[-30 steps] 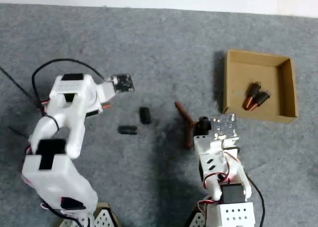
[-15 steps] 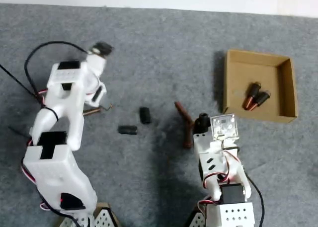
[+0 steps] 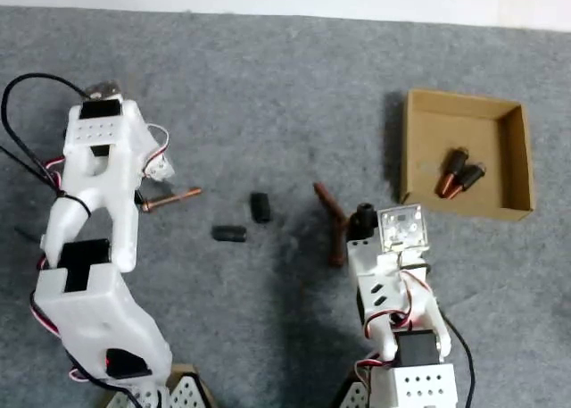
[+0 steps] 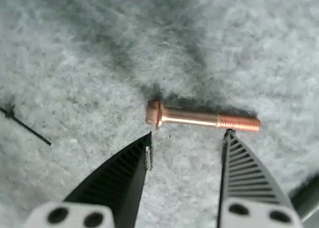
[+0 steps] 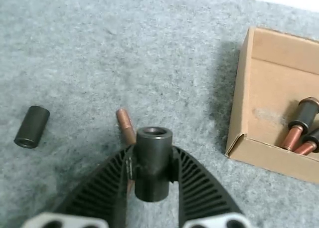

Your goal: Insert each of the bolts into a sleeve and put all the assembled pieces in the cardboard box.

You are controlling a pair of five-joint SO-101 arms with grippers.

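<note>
A copper bolt (image 4: pixel 199 119) lies flat on the grey carpet just beyond the tips of my open left gripper (image 4: pixel 188 138), which holds nothing. In the high view that bolt (image 3: pixel 171 198) sits beside the left arm. My right gripper (image 5: pixel 152 155) is shut on an upright black sleeve (image 5: pixel 152 163), also seen in the high view (image 3: pixel 364 220). Two crossed copper bolts (image 3: pixel 332 220) lie right next to it. Two loose black sleeves (image 3: pixel 260 206) (image 3: pixel 228 234) rest mid-table. The cardboard box (image 3: pixel 419 149) holds two assembled pieces (image 3: pixel 459 174).
A black cable (image 3: pixel 27 95) loops around the left arm. A thin black strand (image 4: pixel 25 125) lies on the carpet near the bolt. Open carpet stretches between the sleeves and the box and along the far side.
The left arm has risen a little and opened its gripper, which now points down at the lone bolt. The right arm stays put with its sleeve.
</note>
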